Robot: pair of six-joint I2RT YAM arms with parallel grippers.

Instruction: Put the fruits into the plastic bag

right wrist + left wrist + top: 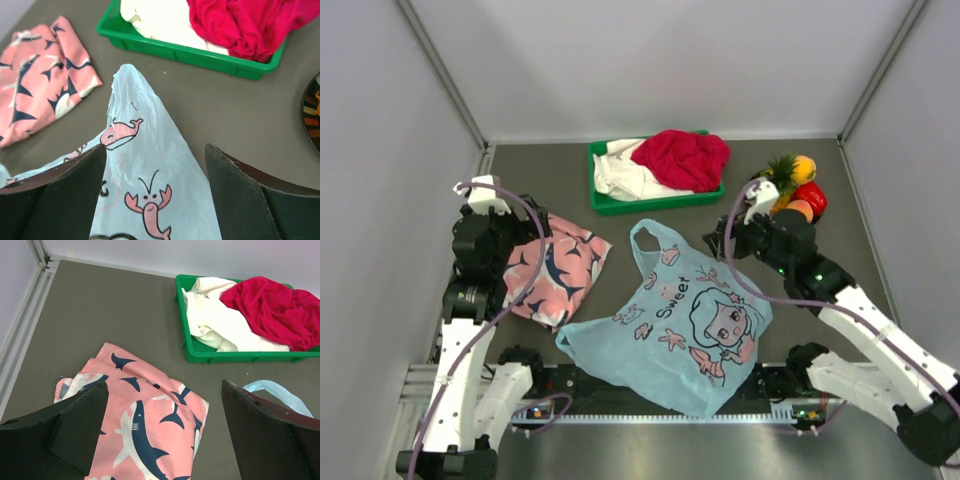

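Look down from the top and you see the thin, light-blue plastic bag [670, 320] with a cartoon girl and the word "Sweet" lying flat on the grey table [545, 180], a little toward 6 o'clock from the middle. No fruit is in it. The fruits sit close together at about 2 o'clock, well apart from the bag: a small pineapple [780, 175] with a green crown, a yellow-orange mango [804, 168] just beside it, a shiny red fruit [813, 197] and an orange-pink peach [798, 210] touching it. Your right gripper [155, 195] hangs over the top end of the bag, near its handle loop, and its two dark fingers [250, 200] are wide apart with nothing between them. Your left gripper [160, 435] is at about 9 o'clock, over the pink cloth [145, 415] with navy sharks, and its fingers are wide apart too, holding nothing. At 12 o'clock a green plastic tray [610, 205] holds a crumpled red cloth [682, 158] and a white cloth [625, 178]. In the left wrist view, one pale blue handle of the bag peeks out at 3 o'clock, past the right finger.
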